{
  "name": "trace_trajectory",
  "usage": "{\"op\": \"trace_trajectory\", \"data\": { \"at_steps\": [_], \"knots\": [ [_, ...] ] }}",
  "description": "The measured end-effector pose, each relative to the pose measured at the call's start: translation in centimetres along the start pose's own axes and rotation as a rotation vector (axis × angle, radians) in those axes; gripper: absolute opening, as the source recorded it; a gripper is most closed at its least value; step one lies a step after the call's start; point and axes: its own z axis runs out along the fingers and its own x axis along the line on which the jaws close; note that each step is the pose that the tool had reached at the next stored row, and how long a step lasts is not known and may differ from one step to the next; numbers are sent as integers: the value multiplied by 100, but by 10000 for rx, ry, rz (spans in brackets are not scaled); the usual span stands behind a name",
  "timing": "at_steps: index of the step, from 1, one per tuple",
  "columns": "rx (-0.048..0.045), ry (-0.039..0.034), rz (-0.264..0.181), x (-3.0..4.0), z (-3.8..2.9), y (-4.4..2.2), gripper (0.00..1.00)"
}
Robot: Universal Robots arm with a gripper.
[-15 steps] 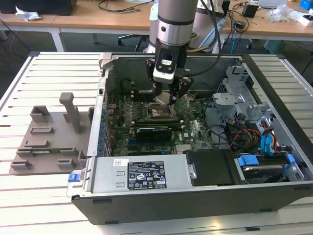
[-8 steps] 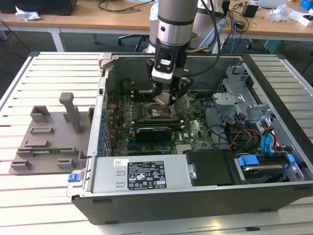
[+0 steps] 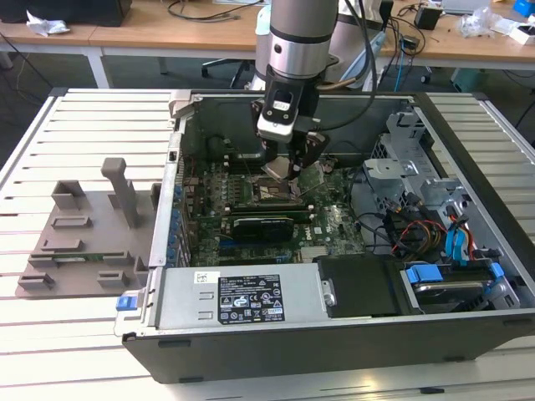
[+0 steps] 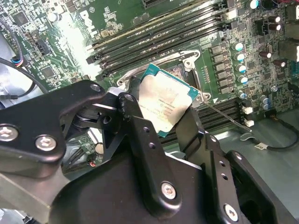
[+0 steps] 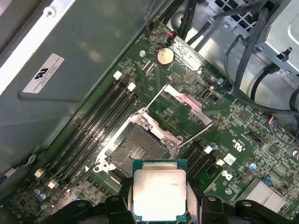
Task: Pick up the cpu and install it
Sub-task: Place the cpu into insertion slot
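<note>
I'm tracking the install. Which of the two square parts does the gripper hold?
The cpu, silvery-topped with a green rim, is clamped in the gripper above the board. The dark square socket lies empty on the motherboard.

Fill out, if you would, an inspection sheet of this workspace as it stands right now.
Surface: white slatted table bearing an open computer case.
Job's things: cpu held over the motherboard, beside the socket, which lies open and empty; the cpu is not seated.
Clutter: grey fixture on the table at the exterior view's left.
Grippers: claw shut on the cpu, inside the case.
Cables: red and black cables bundled in the case at the exterior view's right.
Surroundings: desks with loose items behind the table.
</note>
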Motion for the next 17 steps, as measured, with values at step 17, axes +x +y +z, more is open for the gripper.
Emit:
{"op": "trace_trajectory", "data": {
  "at_steps": [17],
  "knots": [
    [17, 35, 869, 0, 2, 0, 55]
  ]
}}
